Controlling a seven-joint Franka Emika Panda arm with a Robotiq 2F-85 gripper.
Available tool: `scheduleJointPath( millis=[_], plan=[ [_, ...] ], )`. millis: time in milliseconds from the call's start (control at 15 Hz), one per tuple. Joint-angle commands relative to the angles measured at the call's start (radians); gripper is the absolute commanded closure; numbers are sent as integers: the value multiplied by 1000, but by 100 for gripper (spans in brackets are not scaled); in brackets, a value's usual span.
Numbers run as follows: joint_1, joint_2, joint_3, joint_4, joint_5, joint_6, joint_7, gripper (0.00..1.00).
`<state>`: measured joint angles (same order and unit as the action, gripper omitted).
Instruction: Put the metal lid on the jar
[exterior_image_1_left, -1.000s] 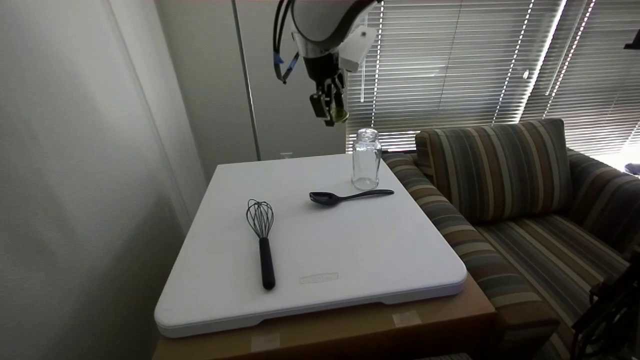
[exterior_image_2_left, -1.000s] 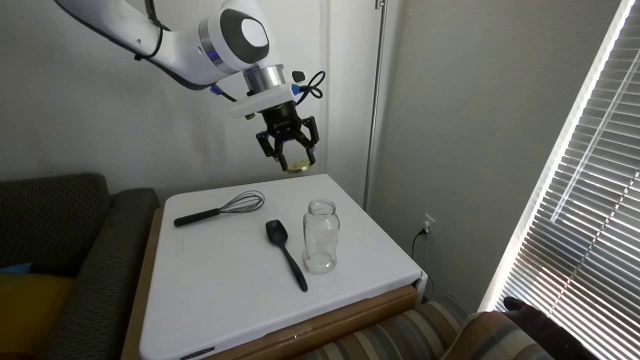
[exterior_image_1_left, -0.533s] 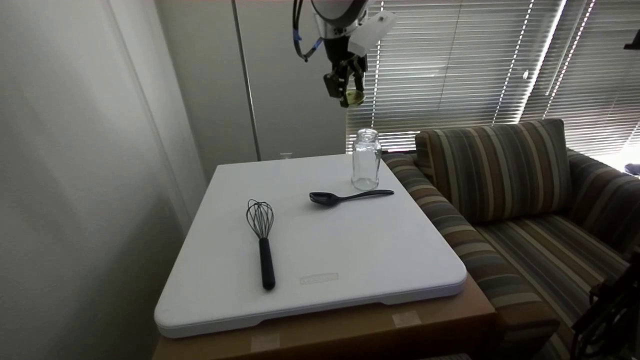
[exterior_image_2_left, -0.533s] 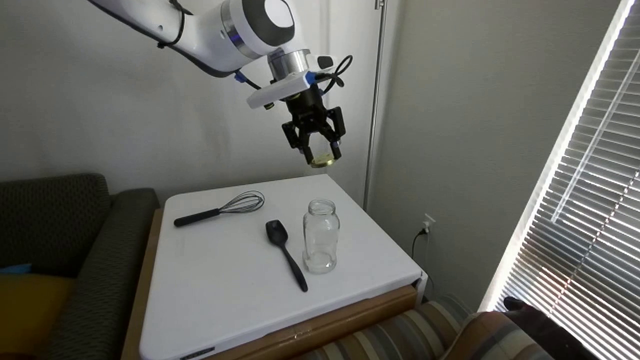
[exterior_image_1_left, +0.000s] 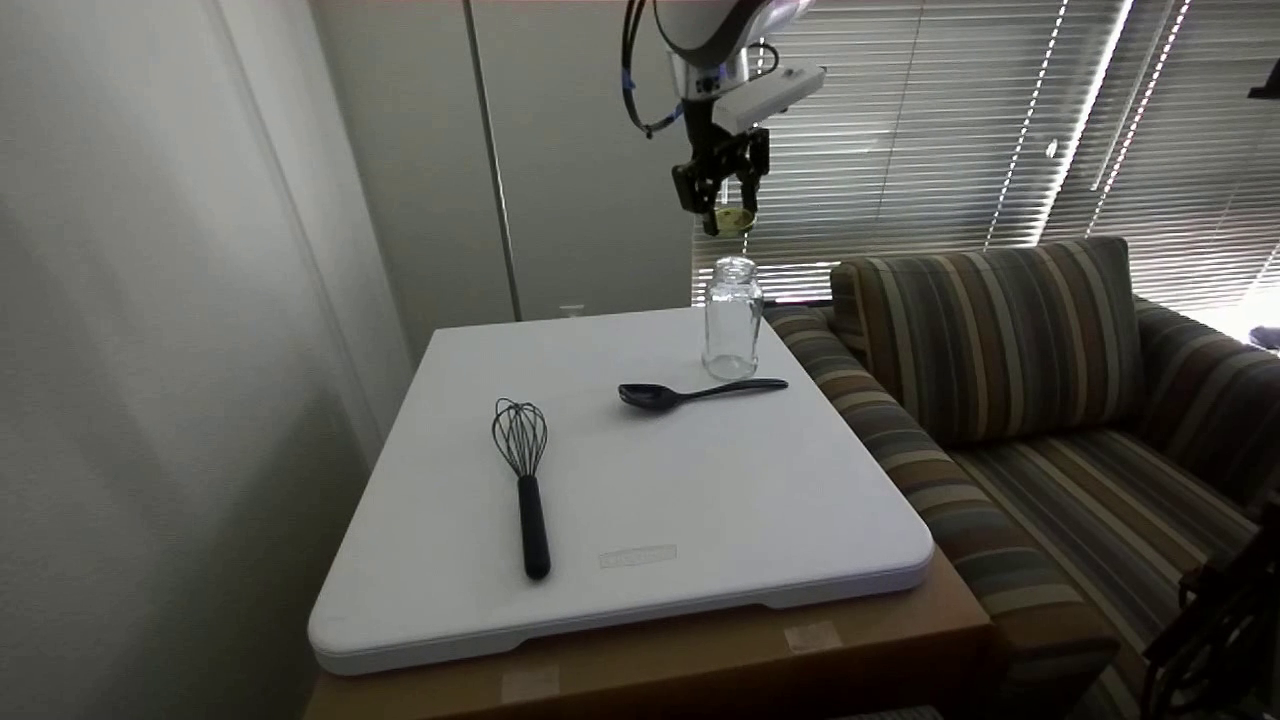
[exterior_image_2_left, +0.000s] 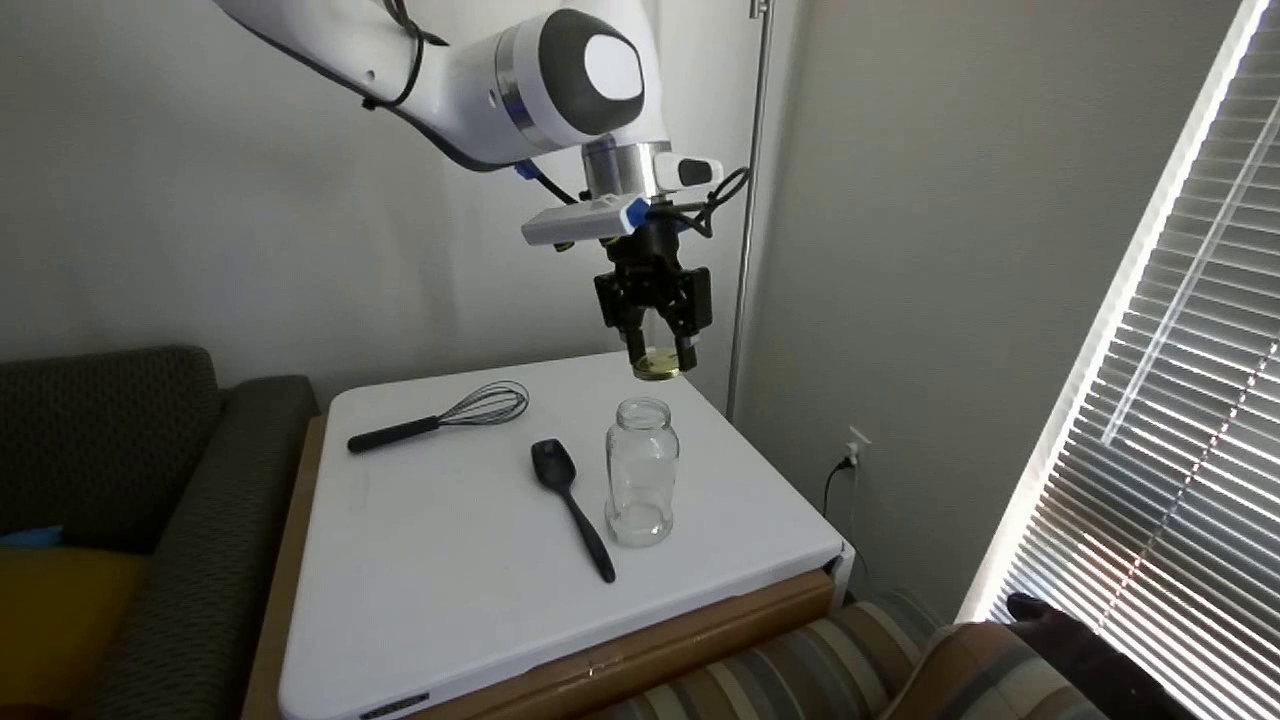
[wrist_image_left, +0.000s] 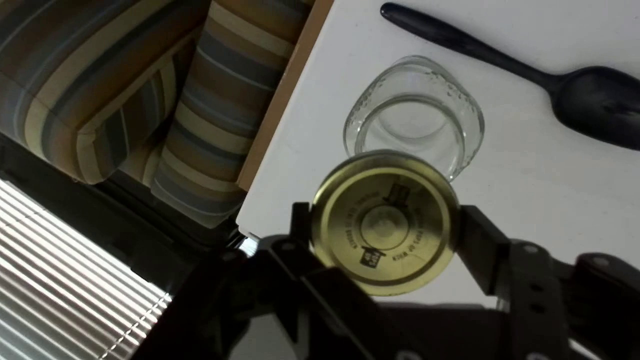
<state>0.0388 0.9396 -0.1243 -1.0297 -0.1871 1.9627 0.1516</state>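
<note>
My gripper (exterior_image_2_left: 661, 352) is shut on the gold metal lid (exterior_image_2_left: 658, 364), with a finger on each side of its rim. The lid is held nearly level, and its printed top faces the camera in the wrist view (wrist_image_left: 384, 227). In an exterior view the lid (exterior_image_1_left: 735, 220) hangs a little above the jar's mouth, apart from it. The clear glass jar (exterior_image_2_left: 642, 470) stands upright and open on the white table. It also shows in an exterior view (exterior_image_1_left: 732, 325). In the wrist view the jar (wrist_image_left: 415, 120) appears just beyond the lid, which covers a small part of its rim.
A black spoon (exterior_image_2_left: 570, 490) lies beside the jar on the white table (exterior_image_2_left: 450, 560). A black whisk (exterior_image_1_left: 525, 480) lies farther off. A striped armchair (exterior_image_1_left: 990, 340) stands against the table's side near the jar. Window blinds (exterior_image_1_left: 900, 120) hang behind.
My gripper has carried the lid sideways toward the jar. In the last half second it has come down and turned from tilted to more upright. The jar, spoon and whisk have not moved.
</note>
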Motion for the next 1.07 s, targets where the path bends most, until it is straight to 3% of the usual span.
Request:
scheduleJointPath(
  millis=[0,1000],
  plan=[
    [-26,45,23,35,51,-23,11,52],
    [-62,70,36,16,151,-24,45,52]
  ],
)
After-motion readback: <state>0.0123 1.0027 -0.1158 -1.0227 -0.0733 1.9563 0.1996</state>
